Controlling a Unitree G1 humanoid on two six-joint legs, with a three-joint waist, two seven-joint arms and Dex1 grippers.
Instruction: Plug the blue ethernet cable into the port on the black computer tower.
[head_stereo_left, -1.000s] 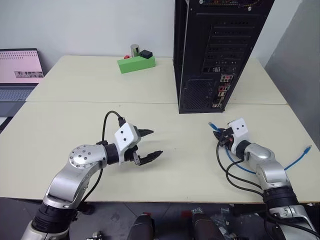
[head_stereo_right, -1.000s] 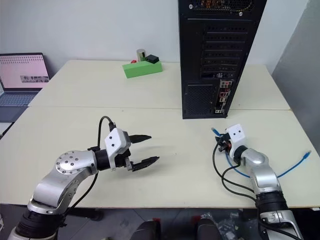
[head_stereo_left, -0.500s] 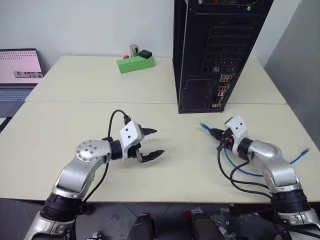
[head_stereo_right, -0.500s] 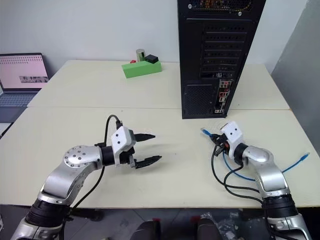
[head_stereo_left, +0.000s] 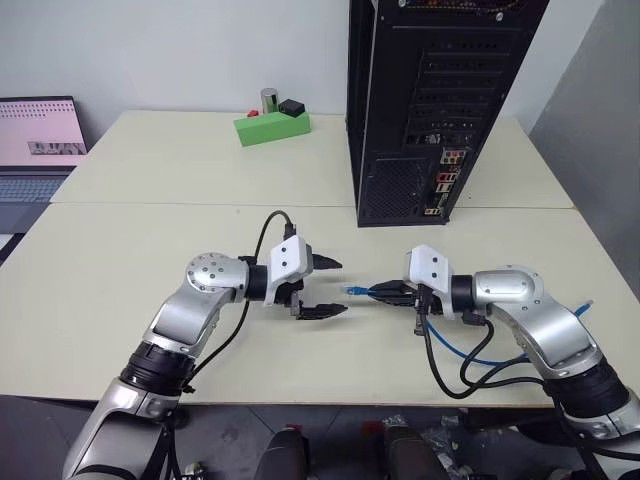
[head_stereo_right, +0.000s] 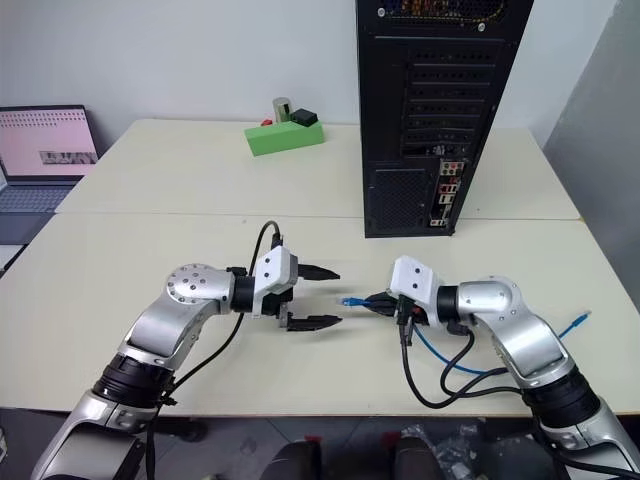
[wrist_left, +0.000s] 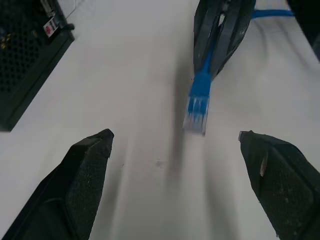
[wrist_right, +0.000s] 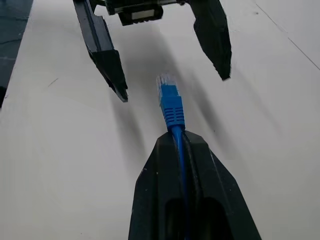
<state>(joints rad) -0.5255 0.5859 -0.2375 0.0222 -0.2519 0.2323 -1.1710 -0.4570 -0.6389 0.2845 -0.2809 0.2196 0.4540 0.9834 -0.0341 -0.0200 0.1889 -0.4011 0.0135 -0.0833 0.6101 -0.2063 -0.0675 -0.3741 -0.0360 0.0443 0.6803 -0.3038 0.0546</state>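
Right gripper (head_stereo_left: 385, 293) clamped on blue ethernet cable (head_stereo_left: 362, 291) just behind plug, plug tip aimed at left gripper (head_stereo_left: 333, 288). Left gripper spread wide, empty, facing plug, small gap between. Both above table (head_stereo_left: 150, 230), near side of black computer tower (head_stereo_left: 430, 100). Rest of cable trailing right of tower.

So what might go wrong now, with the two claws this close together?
The right gripper pinches the blue cable behind its plug, which sticks out toward the open left gripper. A handover there could miss or bend the plug. The loose cable trailing behind the right arm could also snag.
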